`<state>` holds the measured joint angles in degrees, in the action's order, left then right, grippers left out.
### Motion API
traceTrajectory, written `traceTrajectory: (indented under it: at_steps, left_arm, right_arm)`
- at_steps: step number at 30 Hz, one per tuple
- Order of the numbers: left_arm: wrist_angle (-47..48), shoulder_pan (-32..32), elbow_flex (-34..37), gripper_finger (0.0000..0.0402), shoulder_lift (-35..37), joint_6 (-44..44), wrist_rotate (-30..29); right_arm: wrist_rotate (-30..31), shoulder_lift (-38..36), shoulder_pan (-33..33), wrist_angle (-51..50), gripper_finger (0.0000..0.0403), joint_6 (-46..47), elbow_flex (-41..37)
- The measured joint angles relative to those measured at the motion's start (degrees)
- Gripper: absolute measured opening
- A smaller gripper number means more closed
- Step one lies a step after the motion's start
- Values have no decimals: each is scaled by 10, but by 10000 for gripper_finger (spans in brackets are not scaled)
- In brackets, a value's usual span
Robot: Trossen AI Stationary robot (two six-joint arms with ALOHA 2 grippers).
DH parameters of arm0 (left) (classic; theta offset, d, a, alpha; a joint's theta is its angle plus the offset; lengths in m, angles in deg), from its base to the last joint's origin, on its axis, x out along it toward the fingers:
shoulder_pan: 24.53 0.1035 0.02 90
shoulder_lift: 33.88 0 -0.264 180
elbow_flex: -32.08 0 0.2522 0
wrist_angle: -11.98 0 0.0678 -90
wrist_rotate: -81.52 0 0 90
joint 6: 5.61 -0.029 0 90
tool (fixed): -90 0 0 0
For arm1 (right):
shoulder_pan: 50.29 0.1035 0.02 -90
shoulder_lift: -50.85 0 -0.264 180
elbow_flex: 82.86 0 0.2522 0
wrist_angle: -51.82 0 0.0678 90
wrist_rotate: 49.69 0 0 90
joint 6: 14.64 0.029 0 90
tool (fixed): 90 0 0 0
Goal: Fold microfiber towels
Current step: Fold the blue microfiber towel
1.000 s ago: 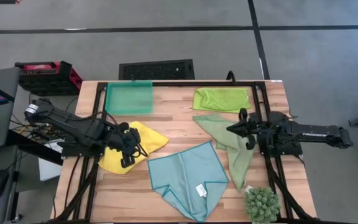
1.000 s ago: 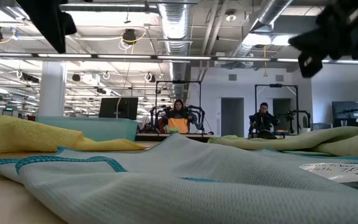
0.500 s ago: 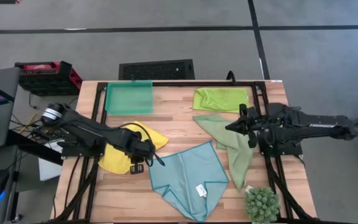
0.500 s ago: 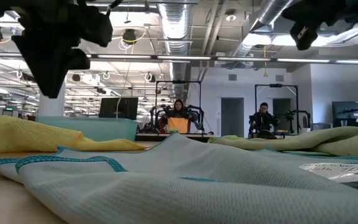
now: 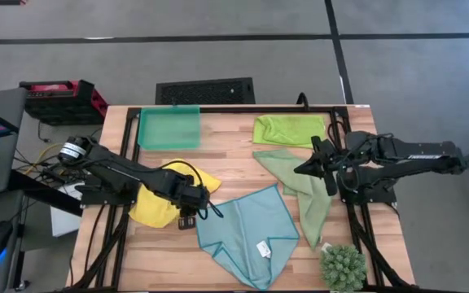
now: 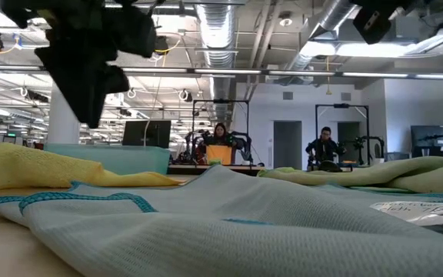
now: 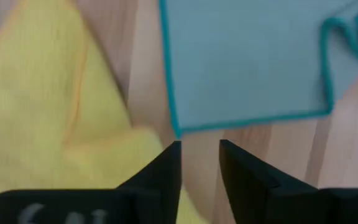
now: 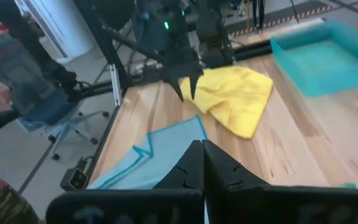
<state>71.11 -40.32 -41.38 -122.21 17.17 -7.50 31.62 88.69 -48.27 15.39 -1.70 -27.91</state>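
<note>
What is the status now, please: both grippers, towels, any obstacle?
Left gripper open, empty, at light blue towel corner, beside yellow towel. Right gripper shut, empty, above sage green towel. Nothing blocking.

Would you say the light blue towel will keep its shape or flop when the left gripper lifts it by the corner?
The light blue towel will probably flop: it lies thin, with soft ripples and a turned-over edge. It looks light, so lifting the corner beside the left gripper would likely leave the rest dragging across the wooden table. The open fingers may need to pinch close to the bound edge.
</note>
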Motion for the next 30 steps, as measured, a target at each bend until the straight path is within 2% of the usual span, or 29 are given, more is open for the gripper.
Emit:
traceTrajectory:
  at_steps: [4, 7, 19, 30]
  left_arm:
    - [-46, -8, 0, 137, 0, -69, -19]
    - [-76, -8, 0, 147, -7, -89, -28]
    - [-88, -10, 0, 149, -103, -79, -28]
    - [-63, -9, 0, 149, -142, -50, -62]
  right_arm:
    - [0, 5, 5, -18, 11, 0, 3]
    - [0, 5, 10, -38, 14, 0, 3]
    - [0, 5, 10, -73, 17, 0, 3]
    - [0, 4, 10, -74, 16, 0, 3]
